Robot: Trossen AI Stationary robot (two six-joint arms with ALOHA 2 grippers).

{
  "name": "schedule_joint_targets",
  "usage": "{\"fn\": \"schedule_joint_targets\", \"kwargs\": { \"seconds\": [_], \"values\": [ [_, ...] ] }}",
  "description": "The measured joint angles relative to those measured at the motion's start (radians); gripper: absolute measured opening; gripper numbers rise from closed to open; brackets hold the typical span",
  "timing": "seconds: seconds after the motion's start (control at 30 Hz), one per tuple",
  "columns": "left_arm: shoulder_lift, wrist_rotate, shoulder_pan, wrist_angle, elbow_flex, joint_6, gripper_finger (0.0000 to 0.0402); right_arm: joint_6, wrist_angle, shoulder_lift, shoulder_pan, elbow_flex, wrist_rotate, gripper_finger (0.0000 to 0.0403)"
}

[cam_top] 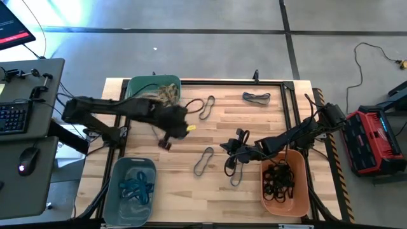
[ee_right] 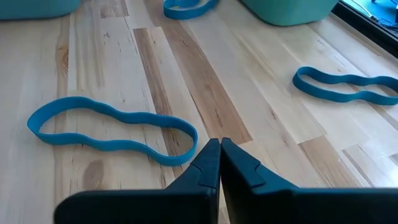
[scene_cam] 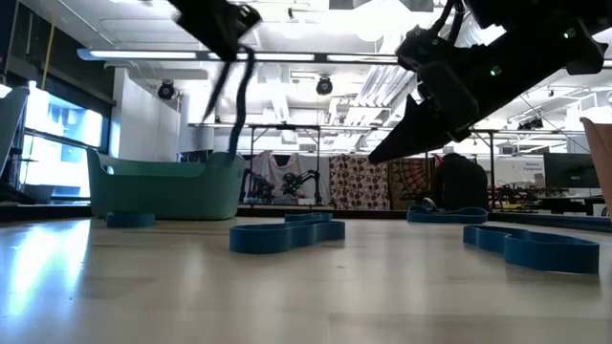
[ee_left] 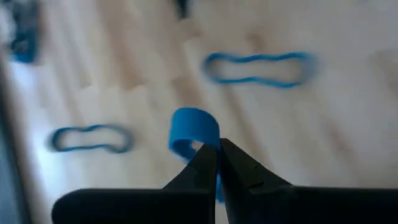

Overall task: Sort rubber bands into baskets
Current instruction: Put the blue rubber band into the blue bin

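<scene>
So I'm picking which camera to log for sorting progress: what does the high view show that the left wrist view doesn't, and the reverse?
Only the high view shows the three baskets: teal-green, grey-blue, orange. Only the left wrist view shows the left hand shut on a blue rubber band. Both show loose bands on the wooden table.

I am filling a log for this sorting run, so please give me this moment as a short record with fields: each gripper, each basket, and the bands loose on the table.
left gripper: shut on a blue rubber band, lifted above the table
right gripper: shut, empty, low over the table beside a loose band
green basket: far left, holds tan bands
grey-blue basket: near left, holds blue bands
orange basket: near right, holds black bands
loose bands: several lie on the wood
</scene>
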State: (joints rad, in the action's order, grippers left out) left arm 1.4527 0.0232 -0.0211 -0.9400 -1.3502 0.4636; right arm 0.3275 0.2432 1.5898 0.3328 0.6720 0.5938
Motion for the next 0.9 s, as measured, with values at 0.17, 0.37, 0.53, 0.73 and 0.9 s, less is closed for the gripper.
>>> {"fn": "schedule_joint_targets", "kwargs": {
  "seconds": [0.17, 0.37, 0.53, 0.73, 0.9],
  "values": [
    [-0.079, -0.049, -0.138, -0.09, 0.0, -0.158, 0.0, -0.014, 0.003, 0.0, 0.0, 0.0, 0.0, 0.0],
    [-0.143, -0.067, -0.311, -0.201, 0.0, -0.388, 0.0, -0.014, 0.004, 0.0, 0.0, 0.0, 0.0, 0.0],
    [-0.17, -0.073, -0.462, -0.228, 0.0, -0.604, 0.0, -0.014, 0.005, 0.0, 0.0, 0.0, 0.0, 0.0],
    [-0.181, -0.044, -0.622, -0.214, 0.017, -0.861, 0.0, -0.014, 0.01, 0.0, 0.0, 0.0, 0.0, 0.0],
    [-0.234, -0.014, -0.726, -0.125, 0.171, -1.032, 0.0, -0.014, 0.01, 0.0, 0.0, 0.0, 0.0, 0.0]
  ]
}}
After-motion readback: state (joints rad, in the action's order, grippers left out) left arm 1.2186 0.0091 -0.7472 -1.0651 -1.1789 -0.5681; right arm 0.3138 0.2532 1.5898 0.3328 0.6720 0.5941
